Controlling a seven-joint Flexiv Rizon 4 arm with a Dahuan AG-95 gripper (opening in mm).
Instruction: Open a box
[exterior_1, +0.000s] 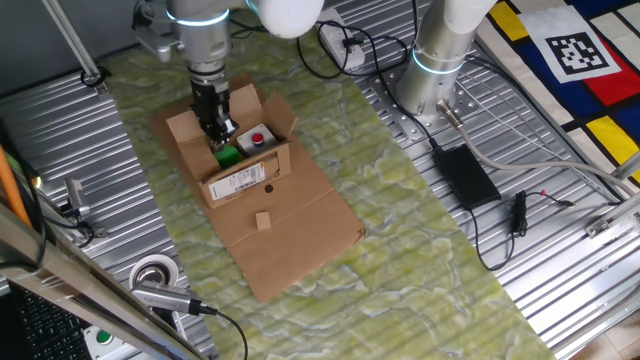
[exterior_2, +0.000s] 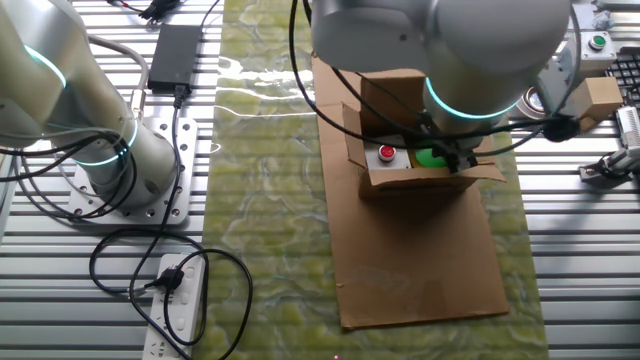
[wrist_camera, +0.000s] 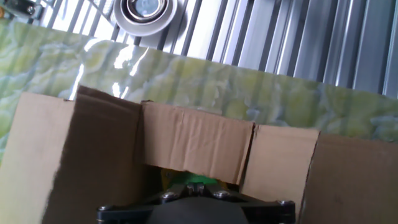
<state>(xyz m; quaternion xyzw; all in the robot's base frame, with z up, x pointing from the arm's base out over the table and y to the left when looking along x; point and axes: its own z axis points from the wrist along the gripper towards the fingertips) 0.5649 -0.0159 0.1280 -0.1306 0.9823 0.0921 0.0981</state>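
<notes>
**Carton flaps spread, gripper lowered into the opening**

The box (exterior_1: 243, 172), a small brown cardboard carton, is seen standing on a large flat cardboard sheet (exterior_1: 290, 240) that is laid over a green patterned mat (exterior_1: 420, 260) on the ribbed metal table (exterior_1: 560, 300). Its top flaps are folded outward, and a white barcode label (exterior_1: 238, 183) is carried on one side wall. Inside the carton, a white item with a red button (exterior_1: 258, 137) and a green object (exterior_1: 228, 156) are visible. The gripper (exterior_1: 218, 133) is positioned over the open top, its tip down among the flaps just beside the green object. How far the jaws are parted cannot be told, and no grasp can be confirmed. A tape roll (exterior_1: 155, 273) is seen lying near the table edge, well apart from the carton.
</notes>
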